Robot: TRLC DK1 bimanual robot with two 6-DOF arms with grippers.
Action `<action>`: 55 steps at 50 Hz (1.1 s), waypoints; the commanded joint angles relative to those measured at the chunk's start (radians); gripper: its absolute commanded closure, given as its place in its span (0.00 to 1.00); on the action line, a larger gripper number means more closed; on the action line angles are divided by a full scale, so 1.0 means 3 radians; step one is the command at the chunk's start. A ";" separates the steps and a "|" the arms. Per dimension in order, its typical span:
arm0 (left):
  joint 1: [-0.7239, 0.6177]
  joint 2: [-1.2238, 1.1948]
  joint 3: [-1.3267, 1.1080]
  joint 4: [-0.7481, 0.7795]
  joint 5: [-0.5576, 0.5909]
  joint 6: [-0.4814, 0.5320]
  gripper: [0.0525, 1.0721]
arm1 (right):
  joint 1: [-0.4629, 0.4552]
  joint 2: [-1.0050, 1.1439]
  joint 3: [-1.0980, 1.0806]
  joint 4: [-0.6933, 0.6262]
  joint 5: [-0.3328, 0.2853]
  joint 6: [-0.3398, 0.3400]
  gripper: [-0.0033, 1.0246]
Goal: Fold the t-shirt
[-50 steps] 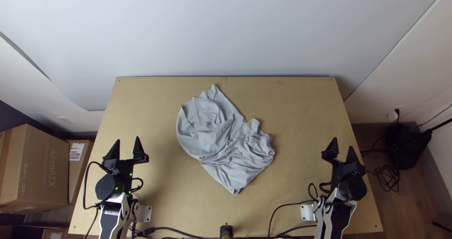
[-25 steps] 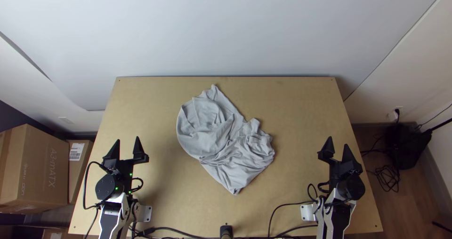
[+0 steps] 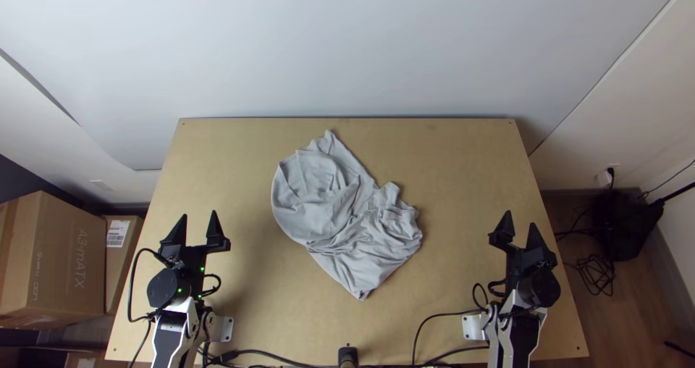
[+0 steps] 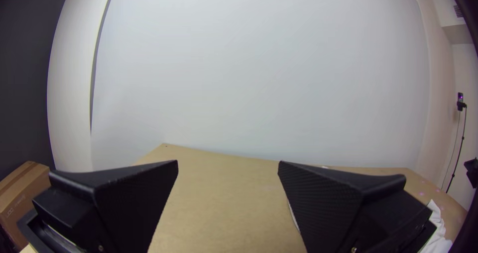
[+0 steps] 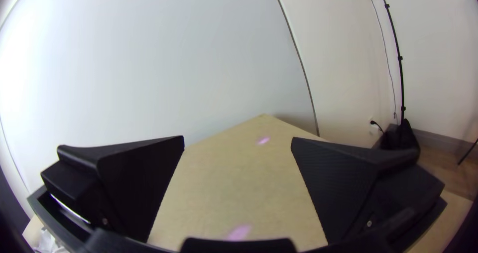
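The grey t-shirt lies on the table, across the middle. State of the cloth: unfolded and bunched, with wrinkles throughout. One narrow corner points toward the table's far edge; a second corner points toward its near edge. A broad, rounded fold of fabric faces the table's left side. The portion facing the table's right side is crumpled into a raised heap (which part of the garment this is cannot be determined).

Left gripper: positioned above the left part of the table, toward the near edge, well apart from the cloth. Its two flat black fingers stand spread, with a wide gap between them and nothing held.

Right gripper: positioned above the right part of the table, toward the near edge, also well apart from the cloth. Its two fingers are spread (the gap is likewise unoccupied).

Surroundings: black cables run along the table's near edge, between the arm bases. A large cardboard box stands beyond the table's left side. Tangled cords lie on the floor beyond its right side.
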 commanded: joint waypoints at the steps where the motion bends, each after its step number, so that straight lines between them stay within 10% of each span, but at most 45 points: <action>1: -0.0009 -0.0007 -0.0157 -0.0041 0.0030 0.0133 0.05 | 0.0102 -0.0012 -0.0009 -0.0078 0.0013 -0.0024 0.04; 7: 0.0021 -0.0007 -0.0152 -0.0036 0.0030 0.0664 0.05 | 0.0122 0.0044 -0.0009 -0.0089 0.0023 -0.0111 0.04; 55: 0.0180 0.1430 0.1643 -0.0905 0.0148 0.0818 0.05 | 0.0317 0.0918 0.1458 -0.0222 -0.0089 -0.0238 0.04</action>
